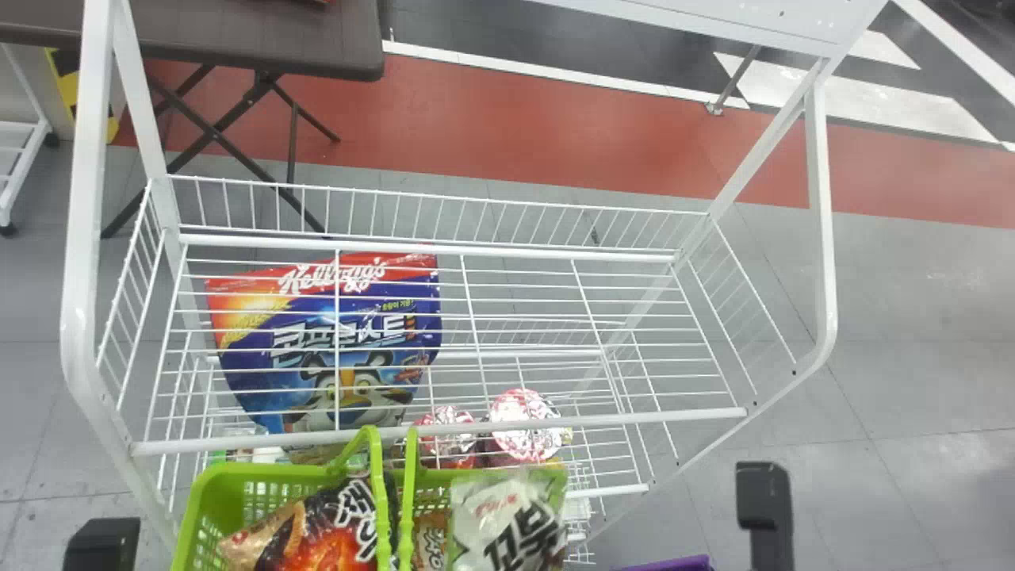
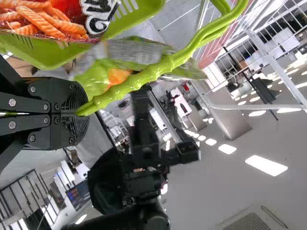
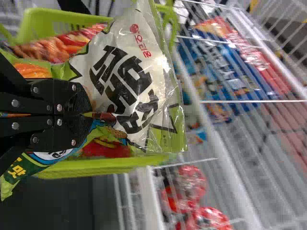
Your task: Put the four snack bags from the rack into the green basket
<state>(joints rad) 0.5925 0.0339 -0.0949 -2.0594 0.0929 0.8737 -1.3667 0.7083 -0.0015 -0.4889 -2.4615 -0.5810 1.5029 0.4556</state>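
Left gripper (image 2: pixel 82 114) clamped round the handle (image 2: pixel 129 84) of the green basket (image 1: pixel 190 511), right gripper (image 3: pixel 90 115) pinched on the edge of a green, yellow and blue snack bag (image 3: pixel 48 160) at the basket, red-and-black bag (image 1: pixel 321 535) and white-and-green bag (image 1: pixel 503 523) inside.

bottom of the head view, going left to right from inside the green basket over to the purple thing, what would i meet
red and black bag, brown bag, white bag, purple thing
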